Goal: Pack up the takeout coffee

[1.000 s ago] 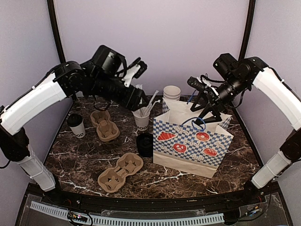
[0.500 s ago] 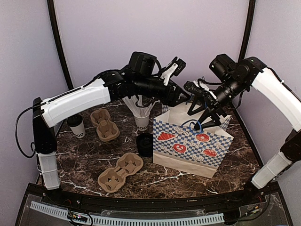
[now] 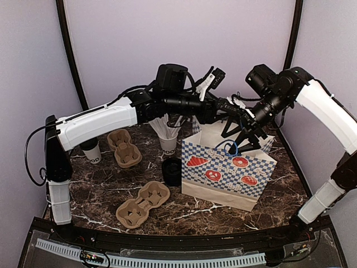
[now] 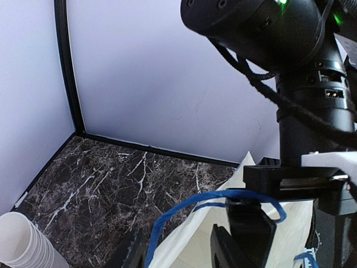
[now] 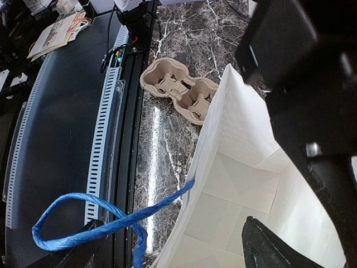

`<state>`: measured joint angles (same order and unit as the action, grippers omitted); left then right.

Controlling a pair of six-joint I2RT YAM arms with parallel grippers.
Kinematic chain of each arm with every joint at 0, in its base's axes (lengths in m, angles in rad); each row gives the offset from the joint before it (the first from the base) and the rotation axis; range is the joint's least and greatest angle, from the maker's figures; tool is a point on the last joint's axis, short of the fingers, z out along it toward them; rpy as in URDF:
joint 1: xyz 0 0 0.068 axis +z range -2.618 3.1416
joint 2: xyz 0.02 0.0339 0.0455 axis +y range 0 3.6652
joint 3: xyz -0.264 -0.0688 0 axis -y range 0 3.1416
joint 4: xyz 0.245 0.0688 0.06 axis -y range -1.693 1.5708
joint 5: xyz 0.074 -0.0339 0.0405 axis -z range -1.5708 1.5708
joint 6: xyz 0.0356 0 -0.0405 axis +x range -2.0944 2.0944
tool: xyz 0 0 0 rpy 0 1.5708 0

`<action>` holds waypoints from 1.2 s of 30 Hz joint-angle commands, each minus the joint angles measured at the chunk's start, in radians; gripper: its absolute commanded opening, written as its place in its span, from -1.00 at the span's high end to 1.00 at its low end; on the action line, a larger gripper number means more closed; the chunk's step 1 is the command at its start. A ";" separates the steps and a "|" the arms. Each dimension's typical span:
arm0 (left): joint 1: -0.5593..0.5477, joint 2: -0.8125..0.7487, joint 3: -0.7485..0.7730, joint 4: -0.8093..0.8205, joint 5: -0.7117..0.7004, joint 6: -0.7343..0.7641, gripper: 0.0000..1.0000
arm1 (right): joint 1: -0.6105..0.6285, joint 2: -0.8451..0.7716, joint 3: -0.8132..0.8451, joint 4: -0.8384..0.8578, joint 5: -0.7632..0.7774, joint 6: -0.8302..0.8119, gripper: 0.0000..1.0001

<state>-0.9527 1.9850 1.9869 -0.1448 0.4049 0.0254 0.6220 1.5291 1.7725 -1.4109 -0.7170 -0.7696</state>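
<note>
- The small white paper cup (image 3: pixel 92 152) with dark lettering low on its side stands upright at the far left of the dark marbled worktop (image 3: pixel 100 184). It is well apart from both claws, and the left arm hides its top from where I stand.
- What I take to be a stack of spare round black plastic lids (image 3: pixel 172 170) lies just beside the left corner of the blue-checked white paper bag (image 3: pixel 228 173).
- Near the cup sits a brown pulp cup carrier (image 3: pixel 124 148). A second one lies nearer the front, and a like cup full of white straws (image 3: pixel 167 142) stands between the cup and the bag.
- The left claw (image 4: pixel 184 251) is up over the bag's mouth, its fingers apart, with a blue cord handle (image 4: pixel 223 195) running across the gap. I see no pinch on it.
- The right claw (image 5: pixel 175 245) is spread wide at the bag's near lip. The other blue handle loops by one finger; I cannot tell whether it is hooked on.
- By my reckoning the bag is being held open and the coffee itself is untouched.
- The cup should be light, but its thin wall would dent under a hard squeeze. If it is full it would be top-heavy and could slop.
- I would take it round the wall just under the rolled rim, where it is stiffest, and keep it upright.
- A spare lid looks smooth and thin, so it is best nipped across its edge.
</note>
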 commanded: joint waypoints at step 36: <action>-0.018 -0.151 -0.330 0.418 -0.017 -0.123 1.00 | -0.148 0.058 0.152 0.012 -0.103 0.080 -0.74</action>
<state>-0.9668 1.8381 1.6405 0.2173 0.3710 -0.0582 0.4831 1.5761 1.8454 -1.3930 -0.7727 -0.7120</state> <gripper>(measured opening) 0.029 0.867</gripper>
